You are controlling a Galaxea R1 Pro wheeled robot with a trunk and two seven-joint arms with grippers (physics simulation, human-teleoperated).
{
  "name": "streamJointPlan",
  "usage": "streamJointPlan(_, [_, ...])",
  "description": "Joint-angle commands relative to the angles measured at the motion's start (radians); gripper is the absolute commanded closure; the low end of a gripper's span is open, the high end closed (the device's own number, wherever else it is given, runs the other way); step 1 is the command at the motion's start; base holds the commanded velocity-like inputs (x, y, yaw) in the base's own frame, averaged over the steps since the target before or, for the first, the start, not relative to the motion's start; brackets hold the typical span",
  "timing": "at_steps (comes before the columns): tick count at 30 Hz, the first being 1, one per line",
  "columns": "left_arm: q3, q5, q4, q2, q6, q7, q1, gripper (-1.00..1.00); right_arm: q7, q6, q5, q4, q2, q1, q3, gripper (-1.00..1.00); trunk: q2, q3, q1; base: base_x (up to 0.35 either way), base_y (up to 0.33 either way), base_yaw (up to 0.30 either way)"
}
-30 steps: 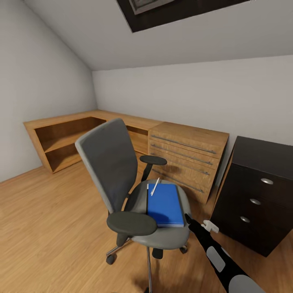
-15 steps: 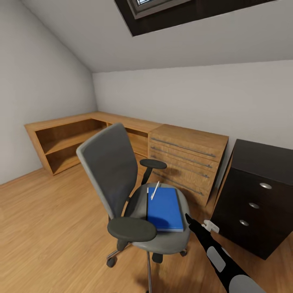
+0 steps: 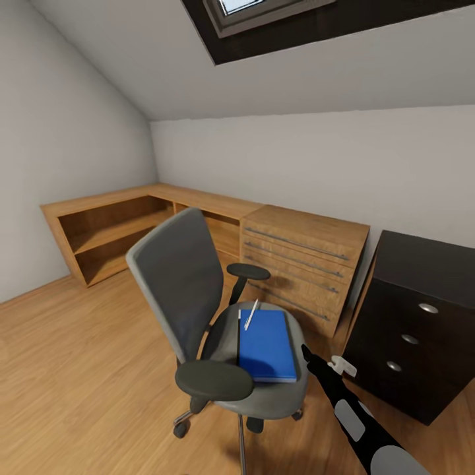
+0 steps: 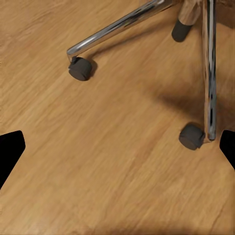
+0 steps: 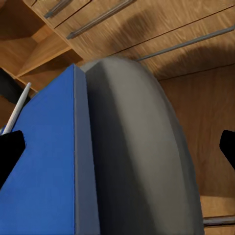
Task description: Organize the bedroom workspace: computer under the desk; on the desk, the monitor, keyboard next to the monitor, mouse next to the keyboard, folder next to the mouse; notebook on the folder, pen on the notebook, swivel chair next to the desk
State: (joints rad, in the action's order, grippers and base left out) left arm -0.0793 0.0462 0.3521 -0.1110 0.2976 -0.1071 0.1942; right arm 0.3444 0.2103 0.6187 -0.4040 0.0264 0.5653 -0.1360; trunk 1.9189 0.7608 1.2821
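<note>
Upward tilts the head camera since the earlier frame; the right arm shifts with it. Right gripper [image 3: 305,350] (fingers spread apart) hovers beside the blue notebook [image 3: 265,336] on the swivel chair [image 3: 191,277], pen [image 3: 251,314] beyond.

No readable text, labels, brands or numbers anywhere: blue flat notebook cover [image 3: 265,344] is plain, white slim pen [image 3: 251,315] unmarked, light wooden drawer unit [image 3: 303,264] and dark brown drawer cabinet [image 3: 410,333] carry only handles and knobs, grey mesh swivel chair [image 3: 178,282] shows no logo
</note>
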Motion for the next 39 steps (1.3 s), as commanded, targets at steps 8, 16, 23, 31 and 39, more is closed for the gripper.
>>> streamJointPlan(8, [-0.008, 0.004, -0.001, 0.001, 0.003, -0.008, 0.001, -1.0, 0.01, 0.004, 0.01, 0.002, -0.002, 0.001, -0.002, -1.0, -0.056, -0.024, -0.031, 0.0, 0.0, 0.0])
streamJointPlan(16, [-0.009, 0.004, -0.001, 0.001, 0.003, -0.007, 0.001, -1.0, 0.01, 0.005, 0.01, 0.002, -0.002, 0.001, -0.002, -1.0, -0.112, -0.049, -0.062, 0.0, 0.0, 0.0])
streamJointPlan(23, [-0.01, 0.004, -0.001, 0.001, 0.003, -0.007, 0.001, -1.0, 0.01, 0.006, 0.01, 0.002, -0.002, 0.001, -0.002, -1.0, -0.161, -0.072, -0.088, 0.0, 0.0, -0.022])
streamJointPlan(31, [-0.01, 0.005, -0.004, 0.002, -0.001, -0.007, 0.001, -1.0, 0.01, 0.006, 0.009, 0.002, 0.0, 0.001, -0.002, -1.0, -0.217, -0.101, -0.119, 0.0, 0.0, -0.124])
streamJointPlan(39, [-0.008, 0.006, -0.006, 0.002, -0.005, -0.006, 0.001, -1.0, 0.008, 0.03, 0.008, 0.011, 0.001, 0.001, -0.002, -1.0, -0.273, -0.132, -0.15, 0.0, 0.0, -0.151])
